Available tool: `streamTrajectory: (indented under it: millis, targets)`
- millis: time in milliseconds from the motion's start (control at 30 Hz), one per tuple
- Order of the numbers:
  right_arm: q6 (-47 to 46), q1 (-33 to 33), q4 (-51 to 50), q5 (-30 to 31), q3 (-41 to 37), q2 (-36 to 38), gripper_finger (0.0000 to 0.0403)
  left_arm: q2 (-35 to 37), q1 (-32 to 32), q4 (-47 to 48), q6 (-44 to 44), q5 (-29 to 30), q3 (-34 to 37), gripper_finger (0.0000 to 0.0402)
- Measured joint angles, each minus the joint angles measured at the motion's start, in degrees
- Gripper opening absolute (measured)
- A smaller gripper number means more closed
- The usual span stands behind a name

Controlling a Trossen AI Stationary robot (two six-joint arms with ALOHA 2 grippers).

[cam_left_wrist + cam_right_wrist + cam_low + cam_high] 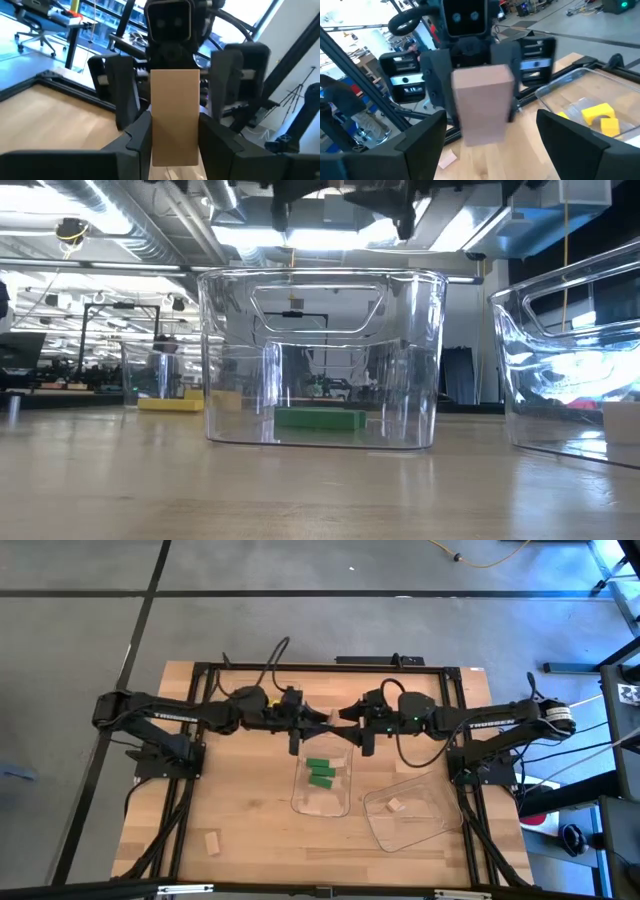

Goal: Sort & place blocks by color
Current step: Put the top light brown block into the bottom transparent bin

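- Currently, your item in hand is a pale tan wooden block [174, 116], oblong, clamped upright between the left gripper's [172, 132] fingers and held above the table's middle, just behind the centre tray.
- Facing it, your right gripper [490, 131] has its fingers set wide apart on either side of the same block and not touching it; judge this a handover not yet made.
- Centre clear tray [300, 795]: three green blocks [320, 772] lie inside, one behind another. Count green as at least partly sorted.
- Right clear tray [430, 825]: one tan block [395, 805] lies on its floor, so it reads as the tan destination.
- Yellow blocks [599, 118]: at least two sit in a clear tray in the right wrist view. Which tray that is on the table, you cannot tell from above.
- Loose stock: one tan block [211, 844] lies on the bare wooden table [240, 830] near the front left corner, well apart from every tray and still to be collected.
- Remaining, as you may judge: pass the held block across, place it with the tan one, fetch the stray.
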State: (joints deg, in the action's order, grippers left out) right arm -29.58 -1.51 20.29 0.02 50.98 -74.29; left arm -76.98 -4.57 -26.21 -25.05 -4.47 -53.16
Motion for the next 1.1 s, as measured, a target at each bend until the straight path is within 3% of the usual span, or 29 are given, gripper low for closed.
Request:
streamTrajectory:
  millis: [500, 733, 967, 1100]
  targets:
    - [0.08, 0.32, 8.24, -0.12, 0.09, -0.32, 0.0303, -1.62, 0.0, -0.2, 0.32, -2.14, -2.04, 0.0116]
    - [0.08, 0.32, 8.2, -1.68, 0.09, -0.32, 0.0238, -1.62, -0.01, -0.83, 0.29, -0.85, -2.04, 0.0116]
    - [0.74, 0.27, 8.0, -1.44, 0.09, -0.32, 0.0133, -1.6, 0.02, -1.49, -0.29, -1.29, -2.04, 0.0117]
    - [0.91, 0.28, 8.07, -1.54, 0.09, -0.32, 0.0133, -1.6, 0.02, -1.49, -0.3, -1.64, -2.04, 0.0134]
